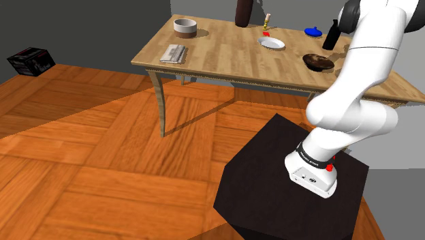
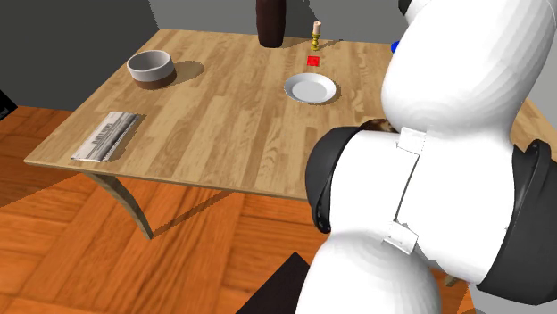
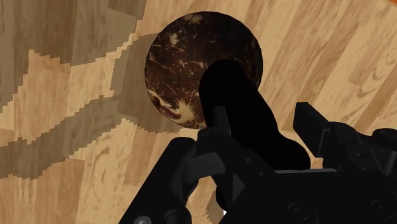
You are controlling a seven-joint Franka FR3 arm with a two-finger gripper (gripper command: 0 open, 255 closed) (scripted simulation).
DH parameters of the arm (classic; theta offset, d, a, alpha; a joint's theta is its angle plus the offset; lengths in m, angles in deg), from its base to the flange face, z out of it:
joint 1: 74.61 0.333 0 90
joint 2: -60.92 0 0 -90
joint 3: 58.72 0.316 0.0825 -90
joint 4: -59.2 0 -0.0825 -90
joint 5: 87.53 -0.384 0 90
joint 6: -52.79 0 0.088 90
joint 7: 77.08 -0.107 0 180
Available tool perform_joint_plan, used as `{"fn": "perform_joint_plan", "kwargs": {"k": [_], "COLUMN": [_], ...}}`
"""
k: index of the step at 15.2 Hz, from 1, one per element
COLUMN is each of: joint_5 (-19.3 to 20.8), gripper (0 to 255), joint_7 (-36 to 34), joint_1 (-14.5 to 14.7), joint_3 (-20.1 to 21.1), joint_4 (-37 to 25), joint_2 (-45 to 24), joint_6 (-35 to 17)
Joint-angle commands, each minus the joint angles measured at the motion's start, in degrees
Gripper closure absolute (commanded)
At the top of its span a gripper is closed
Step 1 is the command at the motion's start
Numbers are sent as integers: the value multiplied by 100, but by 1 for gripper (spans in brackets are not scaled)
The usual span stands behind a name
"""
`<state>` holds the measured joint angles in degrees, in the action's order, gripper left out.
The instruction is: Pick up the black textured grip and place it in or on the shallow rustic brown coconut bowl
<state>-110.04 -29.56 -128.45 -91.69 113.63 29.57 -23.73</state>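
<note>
In the wrist view my gripper [image 3: 262, 118] is shut on the black grip [image 3: 238, 102], a plain black elongated piece that stands out beyond the fingers. It hangs just above the near rim of the brown mottled coconut bowl [image 3: 181, 63], which rests on the wooden table [image 3: 76, 172]. The shoulder view has the coconut bowl [image 1: 319, 61] at the table's right part, with a black upright shape [image 1: 332, 34] just beyond it, beside the white arm. The arm's bulk hides the hand there.
On the table [image 1: 225, 58] lie a white plate [image 1: 271, 43], a grey-brown bowl [image 1: 185, 27], a folded newspaper [image 1: 174, 54], a dark vase [image 1: 241, 12], a candlestick [image 1: 267, 24], a small red cube [image 1: 265, 33] and a blue object [image 1: 312, 31]. A black box [image 1: 31, 61] sits on the floor.
</note>
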Motion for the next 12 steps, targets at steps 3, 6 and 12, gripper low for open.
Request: {"fn": "perform_joint_plan", "kwargs": {"k": [3, 6, 12], "joint_5": [102, 153, 207], "gripper": [255, 255, 255], "joint_7": [62, 100, 171], "joint_1": [211, 323, 485], "joint_3": [-39, -54, -66], "joint_4": [656, 1055, 1716], "joint_2": [194, 292, 409], "joint_6": [-452, -746, -1276]}}
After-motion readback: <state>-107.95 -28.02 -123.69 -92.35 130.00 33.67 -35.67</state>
